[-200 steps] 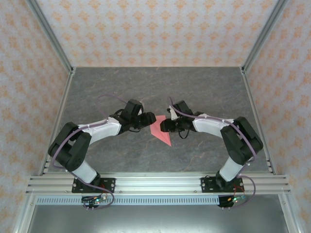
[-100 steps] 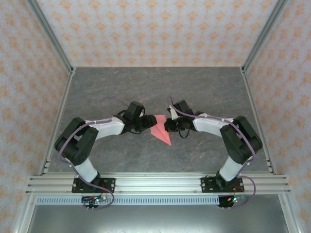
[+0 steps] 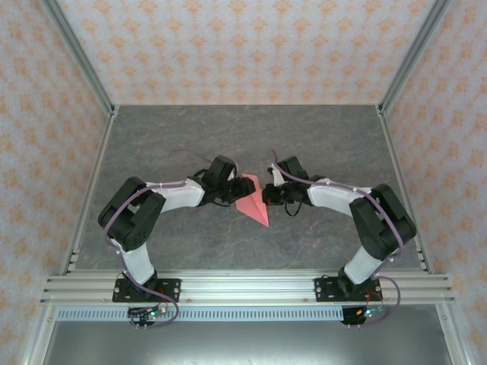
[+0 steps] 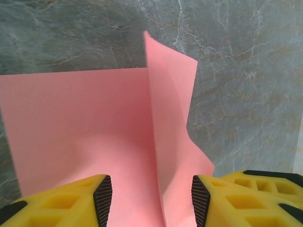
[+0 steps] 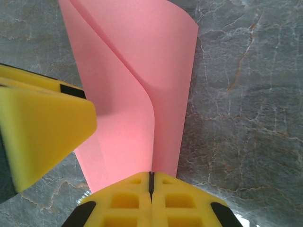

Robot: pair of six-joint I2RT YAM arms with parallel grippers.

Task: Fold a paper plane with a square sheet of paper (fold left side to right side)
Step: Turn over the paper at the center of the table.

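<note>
The pink-red sheet of paper (image 3: 254, 207) lies folded on the grey table, its point toward the near right. One flap stands up along a centre crease (image 4: 154, 118). My left gripper (image 3: 236, 190) is open low over the sheet's left part, and its black pads (image 4: 102, 198) straddle the raised crease without touching it. My right gripper (image 3: 266, 195) meets the sheet from the right. Its jaws (image 5: 151, 182) are shut on the edge of the curled-up flap (image 5: 142, 56). A yellow finger of the left gripper (image 5: 42, 127) sits close on the left in the right wrist view.
The dark marbled table (image 3: 228, 137) extends on every side of the paper. Aluminium frame posts (image 3: 396, 144) and patterned walls (image 3: 243, 46) bound the left, right and far edges. Both arm bases sit on the near rail (image 3: 243, 287).
The right gripper closed on the paper's flap. Both grippers shifted slightly toward the far right, and the left arm reached further over the sheet, which is now raised at its far end.
</note>
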